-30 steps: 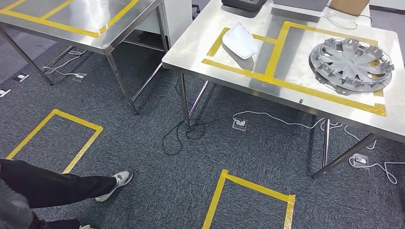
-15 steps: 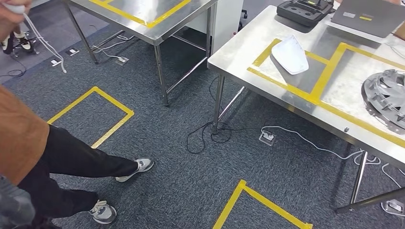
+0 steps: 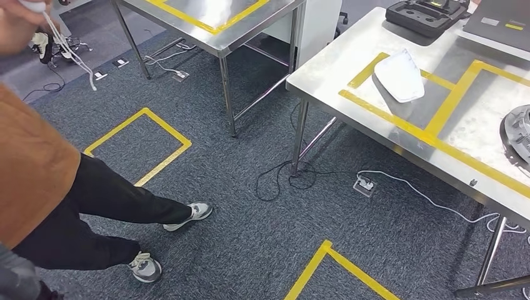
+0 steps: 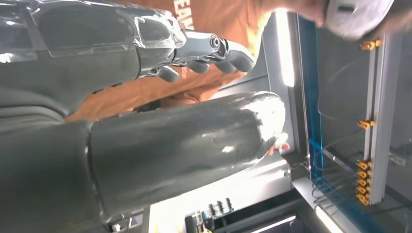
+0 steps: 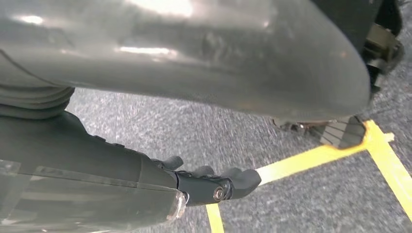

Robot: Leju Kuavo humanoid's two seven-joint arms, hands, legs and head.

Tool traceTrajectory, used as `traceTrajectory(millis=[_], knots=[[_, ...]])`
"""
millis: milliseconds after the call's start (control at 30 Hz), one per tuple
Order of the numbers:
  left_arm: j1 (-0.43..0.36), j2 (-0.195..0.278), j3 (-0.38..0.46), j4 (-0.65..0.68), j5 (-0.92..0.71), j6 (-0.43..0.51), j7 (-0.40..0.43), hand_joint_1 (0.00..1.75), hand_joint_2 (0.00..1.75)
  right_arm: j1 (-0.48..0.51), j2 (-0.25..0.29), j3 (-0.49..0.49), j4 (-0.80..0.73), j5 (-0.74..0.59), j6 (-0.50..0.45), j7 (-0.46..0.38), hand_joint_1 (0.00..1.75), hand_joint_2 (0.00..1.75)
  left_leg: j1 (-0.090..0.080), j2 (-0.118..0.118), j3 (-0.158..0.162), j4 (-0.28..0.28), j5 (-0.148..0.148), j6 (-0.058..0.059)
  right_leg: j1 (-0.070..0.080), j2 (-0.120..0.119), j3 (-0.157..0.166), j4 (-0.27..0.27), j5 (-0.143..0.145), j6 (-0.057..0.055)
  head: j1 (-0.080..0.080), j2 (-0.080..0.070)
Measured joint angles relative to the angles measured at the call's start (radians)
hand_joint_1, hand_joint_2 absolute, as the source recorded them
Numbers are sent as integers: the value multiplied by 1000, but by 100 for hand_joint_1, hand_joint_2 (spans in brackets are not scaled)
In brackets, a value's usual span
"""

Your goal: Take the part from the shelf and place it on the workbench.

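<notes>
My left hand (image 4: pixel 145 126) shows in the left wrist view with its thick thumb and darker fingers (image 4: pixel 214 53) apart and nothing between them. Behind it are a person's orange top and a blue-edged rack (image 4: pixel 311 97) with yellow clips. My right hand (image 5: pixel 111 165) hangs over the carpet, its fingers (image 5: pixel 233 182) stretched out and holding nothing. In the head view the steel workbench (image 3: pixel 331 62) stands at the right, marked with yellow tape. On it lie a white moulded part (image 3: pixel 400 76) and, at the right edge, a grey wheel cover (image 3: pixel 519 134).
A person in an orange top (image 3: pixel 31 162) and dark trousers (image 3: pixel 112 200) stands close at the left, holding a white cable (image 3: pixel 69 50). A second steel table (image 3: pixel 262 19) stands behind. A black case (image 3: pixel 425 12) sits on the workbench. Cables (image 3: pixel 281 181) and yellow tape squares (image 3: pixel 140 147) lie on the carpet.
The camera has swung, so the whole scene has slid to the right. The wheel cover is now cut off at the right edge and the person takes up more of the left side.
</notes>
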Motion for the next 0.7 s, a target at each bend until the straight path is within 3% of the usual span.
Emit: traceTrajectory(millis=[33,100,167,200,267,333,367,400,433,533,567,600,667,700], knots=[[-2,0,0,-1,0,0,0,0,0,0,0,0,0,0,0,0,0,0,-6,23,43,-78,25,8,2,-4,3,1,-2,4,-3,0],[-4,0,0,-2,0,0,0,0,0,1,2,0,-1,0,0,0,0,0,-15,43,82,-151,43,22,4,-18,8,0,-4,14,-5,0],[-2,-1,0,-2,-11,0,1,0,0,3,2,0,0,3,0,1,0,0,-14,13,82,-160,53,31,5,-34,11,-2,-7,25,-4,0],[-1,-2,1,-2,-20,0,2,0,0,3,1,0,0,5,0,2,0,0,-11,-1,82,-164,60,34,4,-30,7,8,-20,31,-3,0],[1,-6,1,-2,-35,0,2,0,0,3,0,0,0,8,2,5,0,0,-5,-28,82,-171,73,42,3,-3,-31,98,-81,41,3,0],[6,-11,2,-1,-38,0,1,0,0,7,-1,0,0,9,4,7,0,0,-4,-54,78,-171,77,47,1,17,-104,263,-161,45,14,0],[10,-14,2,0,-38,0,0,0,0,8,-1,0,0,9,4,8,0,0,-4,-67,77,-171,78,48,1,21,-132,326,-181,45,19,0],[13,-15,3,0,-37,0,0,0,0,9,-1,0,0,10,4,8,0,0,-4,-81,79,-170,78,48,1,22,-144,351,-178,45,24,0],[16,-15,3,1,-36,0,0,0,0,8,-1,0,0,10,5,8,0,0,-4,-95,81,-170,78,48,1,25,-135,331,-154,43,28,0],[17,-15,4,1,-30,0,4,0,0,3,-1,0,0,12,2,7,0,0,-6,-130,89,-167,73,40,1,66,-43,113,-37,31,40,0],[17,-15,4,0,-26,0,8,0,0,1,-1,0,0,12,1,6,0,0,-8,-140,89,-164,70,36,1,83,-19,52,-15,27,44,0],[17,-15,5,-1,-22,0,15,0,0,1,0,0,0,12,-1,6,0,0,-10,-149,87,-163,67,31,1,93,-5,16,-6,23,45,0],[18,-11,9,-7,-17,0,41,0,0,-2,5,0,-1,15,-6,6,0,0,-11,-162,84,-160,61,22,0,83,4,-5,-3,13,45,0],[18,-7,14,-13,-15,0,62,0,0,-4,9,0,-1,17,-10,12,0,0,-11,-144,79,-152,52,18,-1,74,6,-6,-2,8,44,0]])
